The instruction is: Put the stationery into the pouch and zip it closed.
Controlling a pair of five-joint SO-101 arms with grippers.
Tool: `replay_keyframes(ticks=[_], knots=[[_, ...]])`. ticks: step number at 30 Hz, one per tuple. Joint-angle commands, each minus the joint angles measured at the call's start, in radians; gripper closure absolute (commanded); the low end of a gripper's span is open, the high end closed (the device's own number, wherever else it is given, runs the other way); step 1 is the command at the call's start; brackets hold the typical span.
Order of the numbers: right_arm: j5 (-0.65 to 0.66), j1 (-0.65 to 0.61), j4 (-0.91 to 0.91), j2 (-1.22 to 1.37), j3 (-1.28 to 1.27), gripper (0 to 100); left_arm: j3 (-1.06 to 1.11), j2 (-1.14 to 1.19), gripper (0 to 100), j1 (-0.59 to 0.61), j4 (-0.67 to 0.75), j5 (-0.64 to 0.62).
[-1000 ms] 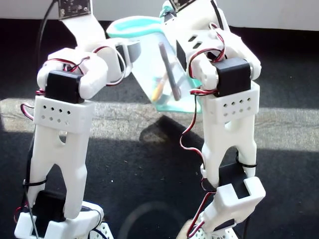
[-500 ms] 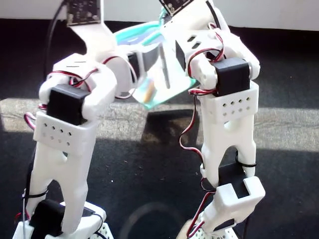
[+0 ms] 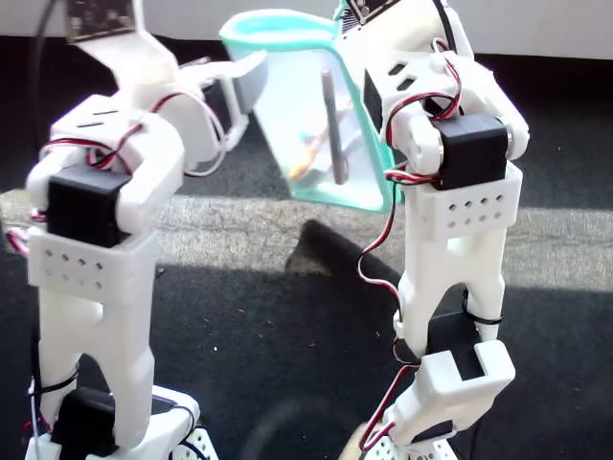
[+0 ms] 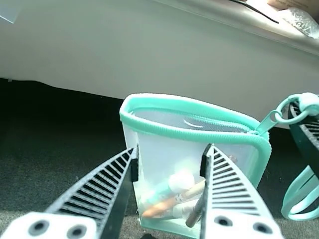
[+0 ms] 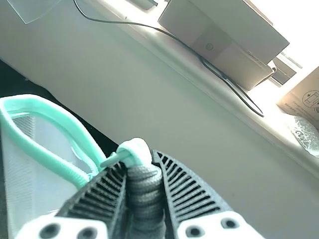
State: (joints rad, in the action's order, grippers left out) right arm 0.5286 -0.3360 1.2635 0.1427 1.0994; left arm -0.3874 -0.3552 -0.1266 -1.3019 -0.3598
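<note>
A see-through pouch (image 3: 306,105) with a teal rim hangs in the air between the two arms, its mouth spread into an oval. Inside it stand a dark pen (image 3: 333,125) and an orange pencil (image 3: 306,165). In the left wrist view the pouch (image 4: 174,149) also holds a white item (image 4: 179,181). My left gripper (image 4: 169,154) is open, its tips at the pouch's near wall. My right gripper (image 5: 139,162) is shut on the grey zipper pull (image 5: 144,194) beside a teal ring (image 5: 132,149).
The dark mat (image 3: 239,316) below has a sunlit band (image 3: 220,230) across it. A white wall (image 4: 149,50) runs along the back. Both arm bases stand at the front edge, left (image 3: 105,431) and right (image 3: 441,393).
The left arm swung in toward the pouch, then back out to the left. The pouch tilted, then rose and shifted right with the right arm, and now hangs straighter.
</note>
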Motion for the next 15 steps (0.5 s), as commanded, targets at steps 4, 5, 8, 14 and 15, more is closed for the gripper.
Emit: replay_keyframes(ticks=[4,5,8,14,15], knots=[[0.014,0.010,-0.035,-0.013,0.056,99.3,-0.033,-0.024,78,0.007,0.005,-0.005],[0.014,0.010,-0.035,-0.015,0.056,99.3,-0.033,-0.024,78,0.012,0.005,-0.003],[0.014,0.010,-0.033,-0.015,0.056,99.3,-0.033,-0.024,78,0.028,0.009,-0.002],[0.014,0.010,-0.028,-0.018,0.067,99.3,-0.018,-0.015,78,0.176,0.149,-0.002],[0.014,0.010,-0.027,-0.018,0.085,99.3,0.005,-0.001,78,0.188,0.180,-0.002]])
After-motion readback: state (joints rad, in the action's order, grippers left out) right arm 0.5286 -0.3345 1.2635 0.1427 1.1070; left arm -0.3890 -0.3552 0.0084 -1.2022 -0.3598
